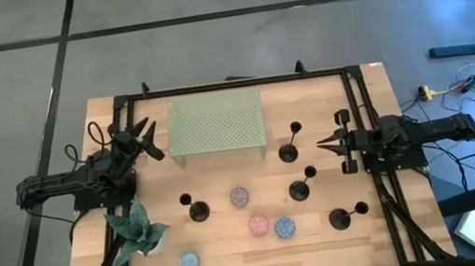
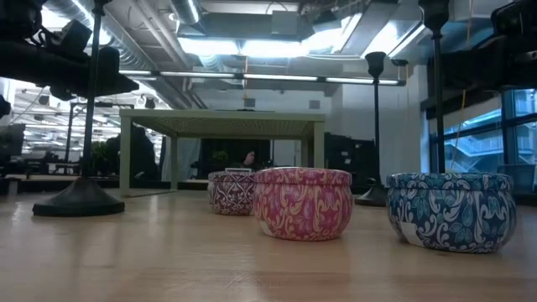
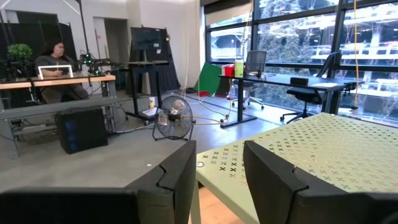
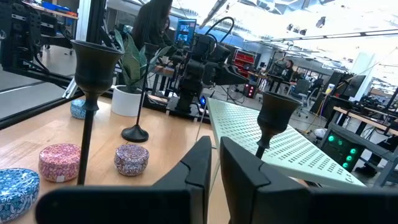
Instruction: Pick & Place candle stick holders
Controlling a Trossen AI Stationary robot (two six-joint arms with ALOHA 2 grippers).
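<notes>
Four slim black candle stick holders stand upright on their round bases on the wooden table: one [image 1: 198, 211] at the left of the middle, and three on the right [image 1: 288, 152], [image 1: 299, 190], [image 1: 338, 220]. My left gripper [image 1: 146, 139] is open and empty at the left end of the pale green perforated stand [image 1: 217, 125], which fills the lower right of its wrist view [image 3: 311, 149]. My right gripper [image 1: 321, 144] is shut and empty, just right of the far right holder, pointing toward the table's left. Its wrist view shows two holders close by [image 4: 94, 62], [image 4: 277, 115].
Small round patterned candles lie near the front: grey-pink [image 1: 238, 195], pink [image 1: 259, 223], blue [image 1: 285, 228] and another blue [image 1: 188, 261]. A potted plant [image 1: 139, 233] stands at the front left. A person [image 3: 56, 62] sits at a desk in the room behind.
</notes>
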